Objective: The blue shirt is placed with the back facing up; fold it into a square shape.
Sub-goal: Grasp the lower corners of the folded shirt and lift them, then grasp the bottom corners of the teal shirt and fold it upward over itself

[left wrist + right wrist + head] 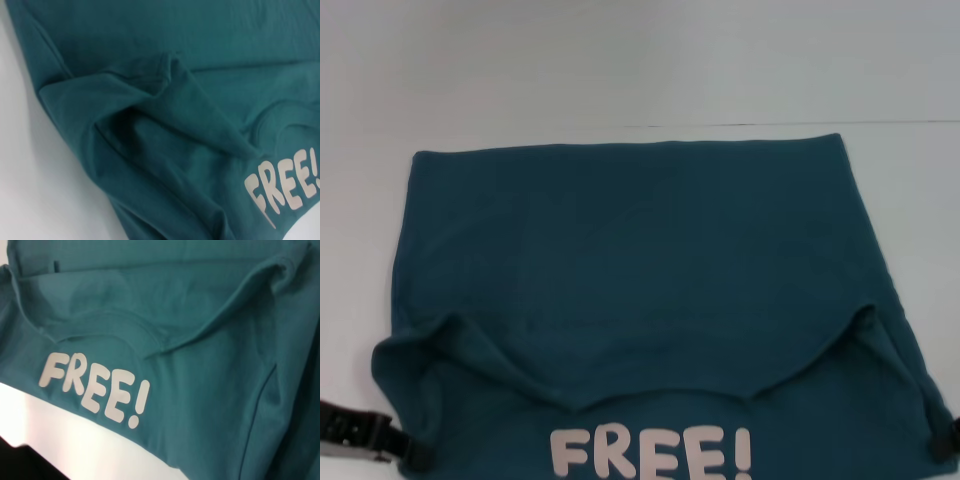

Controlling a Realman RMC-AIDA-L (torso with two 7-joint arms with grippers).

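Note:
The blue shirt lies spread over the white table, plain side up across its far part. Its near part is turned over, so the white "FREE!" lettering faces up at the front edge of the head view. A curved, bunched edge of cloth runs between the two layers. My left gripper sits at the shirt's near left corner and my right gripper at its near right corner, both touching the cloth's edge. The left wrist view shows the shirt with creased folds, and the right wrist view shows the shirt with its lettering.
The white table extends beyond the shirt's far edge and along both its sides. In the right wrist view a dark object shows at the lower left corner, over the white table.

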